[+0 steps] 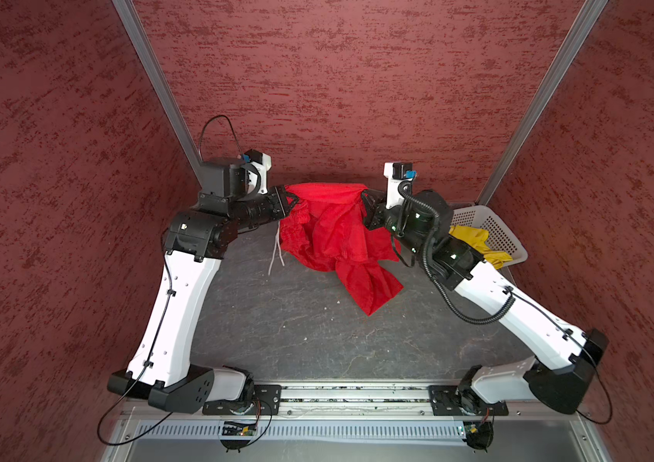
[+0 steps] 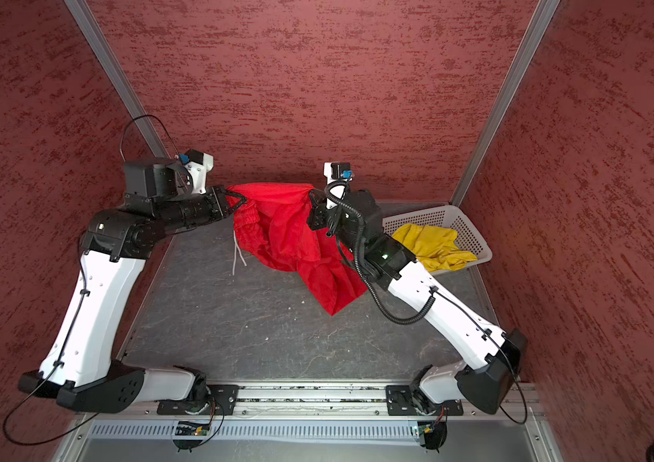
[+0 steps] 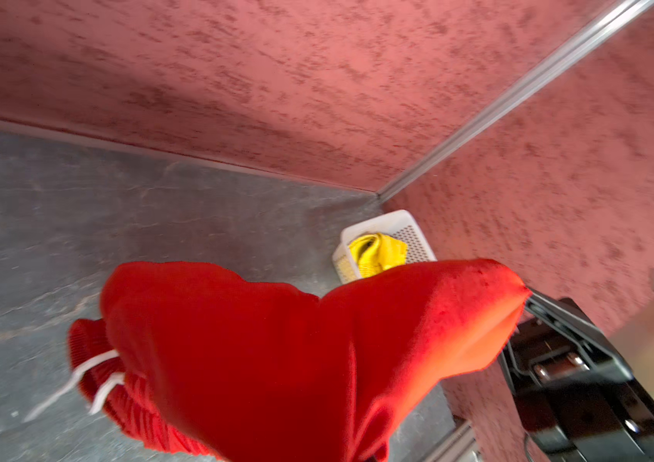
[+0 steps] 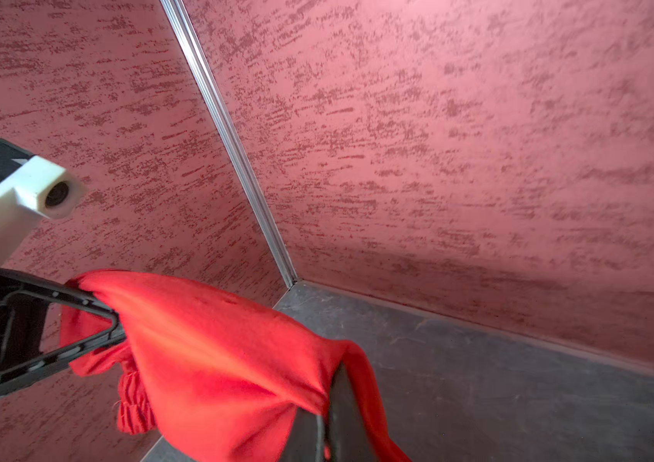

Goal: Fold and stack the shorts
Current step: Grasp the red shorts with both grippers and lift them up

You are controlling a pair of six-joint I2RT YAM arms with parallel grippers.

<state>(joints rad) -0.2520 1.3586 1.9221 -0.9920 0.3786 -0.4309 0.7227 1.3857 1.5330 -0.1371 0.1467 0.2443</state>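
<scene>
Left claw [image 1: 288, 200] and right claw [image 1: 364, 198] each pinch the red shorts [image 1: 329, 232] mid-frame — spreading step; next, lay them flat.

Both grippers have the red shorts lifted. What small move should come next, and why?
Probably draw both arms toward the front and lower them, laying the fabric out flat. The left gripper and right gripper are shut on the raised edge of the red shorts, stretched between them, while the rest hangs crumpled onto the table.
</scene>
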